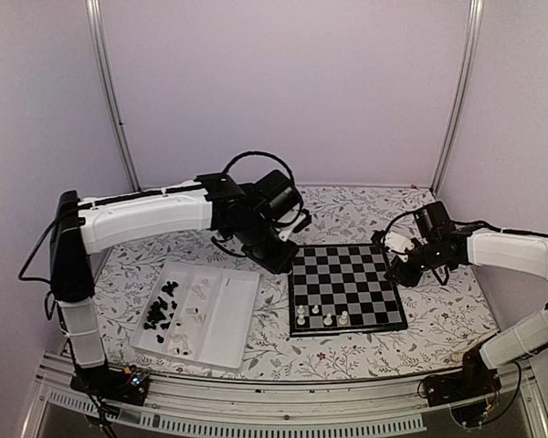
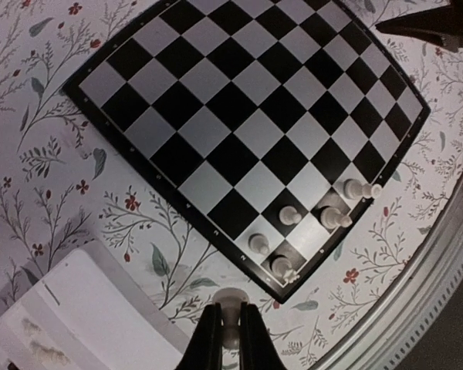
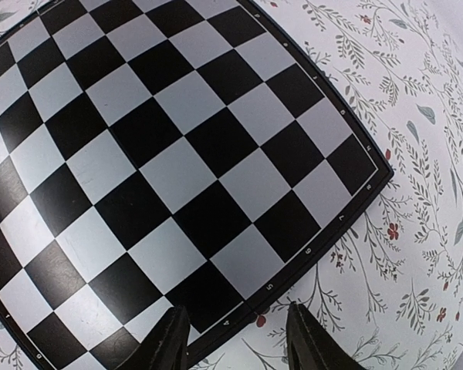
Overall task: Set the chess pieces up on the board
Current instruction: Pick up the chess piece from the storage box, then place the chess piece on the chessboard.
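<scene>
Inspecting the layout puts the task at an early stage. The board (image 1: 347, 274) lies flat on the table (image 1: 443, 315), between the two arms. Five cream-white pieces (image 2: 291, 216) can be counted on it in the left wrist view. All are gathered in the two near rows towards its near left corner. Every other square is bare, and no black piece is on it. The white tray (image 1: 236, 315), well to the left of the board, holds the stock: a heap of black pieces (image 1: 160, 307) in one compartment and several cream ones (image 1: 187, 335) beside them.

The left arm (image 1: 146, 214) reaches out beside the board's far left corner. Its jaws are clenched on one cream piece (image 2: 230, 301), gripped between the fingertips and not yet set down.

The right arm (image 1: 511, 251) hangs over the board's right edge. Its jaws are released and empty.

Judged outstanding:
- seating the held piece on its square;
- bringing over the remaining cream pieces;
- placing the whole black side along the far rows.

By far the greater part of the work is left.
</scene>
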`<state>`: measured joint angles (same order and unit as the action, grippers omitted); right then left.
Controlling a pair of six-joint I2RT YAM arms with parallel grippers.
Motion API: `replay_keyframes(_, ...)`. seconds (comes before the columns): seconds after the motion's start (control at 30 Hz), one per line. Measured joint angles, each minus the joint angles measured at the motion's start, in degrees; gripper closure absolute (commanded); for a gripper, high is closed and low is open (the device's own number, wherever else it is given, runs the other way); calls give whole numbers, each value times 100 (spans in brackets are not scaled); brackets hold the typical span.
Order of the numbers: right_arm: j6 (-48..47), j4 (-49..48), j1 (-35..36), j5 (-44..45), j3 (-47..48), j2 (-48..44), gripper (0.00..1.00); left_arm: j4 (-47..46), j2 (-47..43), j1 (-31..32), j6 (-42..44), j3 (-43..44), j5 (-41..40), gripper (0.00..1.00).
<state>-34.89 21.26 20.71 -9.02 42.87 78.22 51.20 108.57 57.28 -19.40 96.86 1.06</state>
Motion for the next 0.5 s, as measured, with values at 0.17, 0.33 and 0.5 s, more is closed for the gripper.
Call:
replay_keyframes(0.17, 63, -39, -101, 114, 0, -22, 54, -37, 1198, 293, 474, 1010, 107, 94)
replay_keyframes(0.33, 120, -74, -118, 138, 0, -22, 54, -63, 2006, 463, 859, 1683, 186, 94)
replay_keyframes(0.5, 201, -79, -125, 103, 0, -94, 54, -72, 2376, 525, 1064, 2118, 341, 94)
